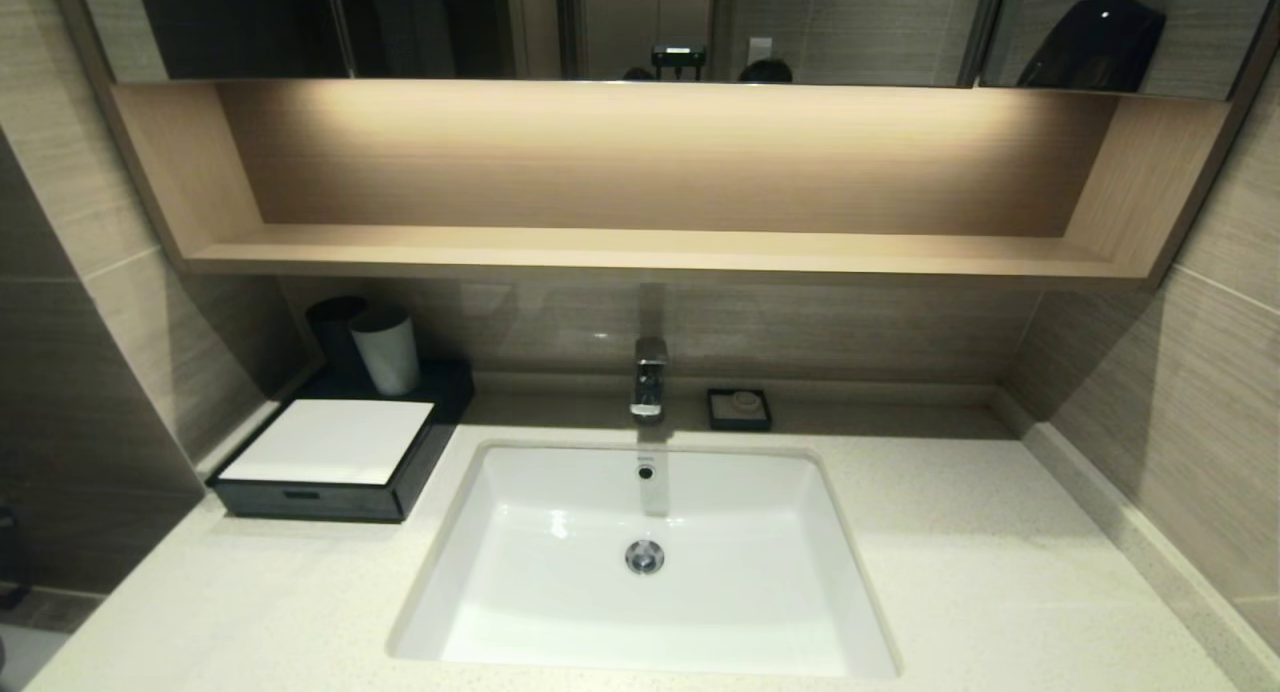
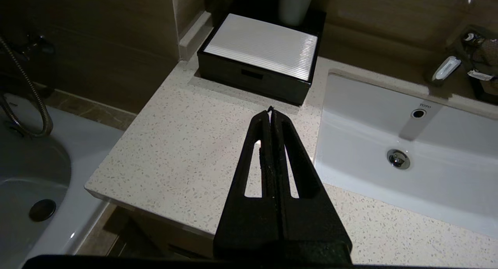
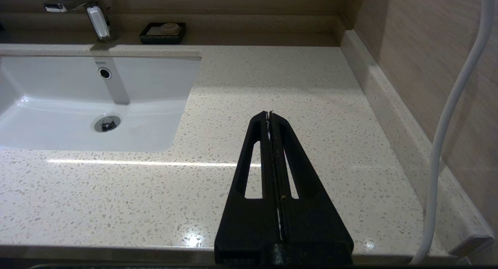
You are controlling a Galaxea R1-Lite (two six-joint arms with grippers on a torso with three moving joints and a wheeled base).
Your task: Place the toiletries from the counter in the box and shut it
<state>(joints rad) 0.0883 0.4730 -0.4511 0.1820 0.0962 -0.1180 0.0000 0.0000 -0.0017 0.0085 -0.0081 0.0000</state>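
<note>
Your low black rectangular box with the white top panel [image 1: 330, 457] is sitting at the counter's back left, drawer shut. No packets are showing on the speckled cream stone counter [image 1: 960, 562]. Your left gripper [image 2: 270, 110] is hanging pinched closed, empty, before the box; the right gripper [image 3: 269, 113] likewise, parked. The job is looking finished; next, you are only confirming.

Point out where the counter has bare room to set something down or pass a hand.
Widest bare stretch: counter right of the basin, up to the side wall. A smaller patch lies in front of the box. Crowded: the back left corner, with box and cups; behind the basin stand the faucet and soap dish.
</note>
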